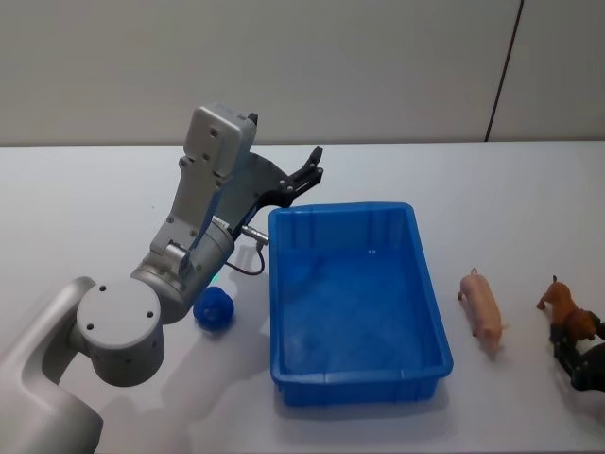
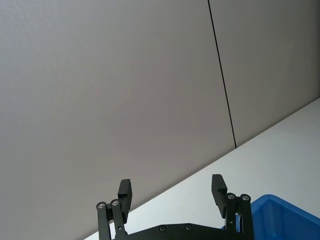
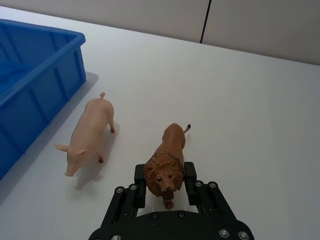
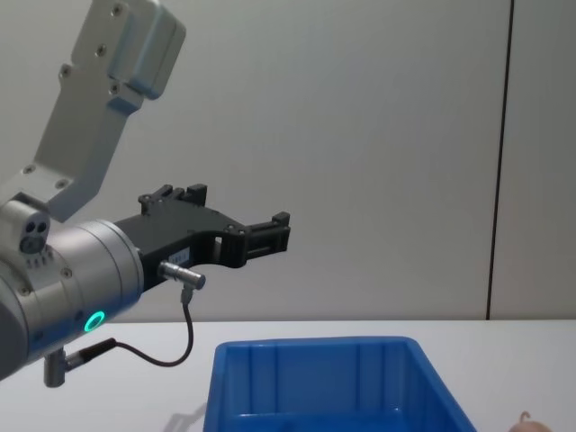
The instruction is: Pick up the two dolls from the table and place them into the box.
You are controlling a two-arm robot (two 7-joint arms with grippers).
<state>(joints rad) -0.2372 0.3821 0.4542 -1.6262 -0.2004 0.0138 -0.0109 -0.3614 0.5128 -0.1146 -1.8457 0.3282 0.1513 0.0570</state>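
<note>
An orange-brown lion doll (image 3: 169, 150) stands on the white table (image 3: 250, 110), right of the blue box (image 1: 354, 284). My right gripper (image 3: 165, 176) is shut on it, its fingers pressed against both sides of the mane; in the head view this gripper (image 1: 574, 339) is at the lower right with the lion (image 1: 560, 301). The pale pink pig doll (image 1: 482, 310) stands free between the lion and the box, and shows beside the lion as a pig (image 3: 87, 135). My left gripper (image 1: 307, 175) hangs open and empty in the air above the box's far left corner.
A small blue ball (image 1: 214, 307) lies on the table left of the box, under my left arm. The box (image 4: 315, 355) holds nothing. A plain wall rises behind the table's far edge.
</note>
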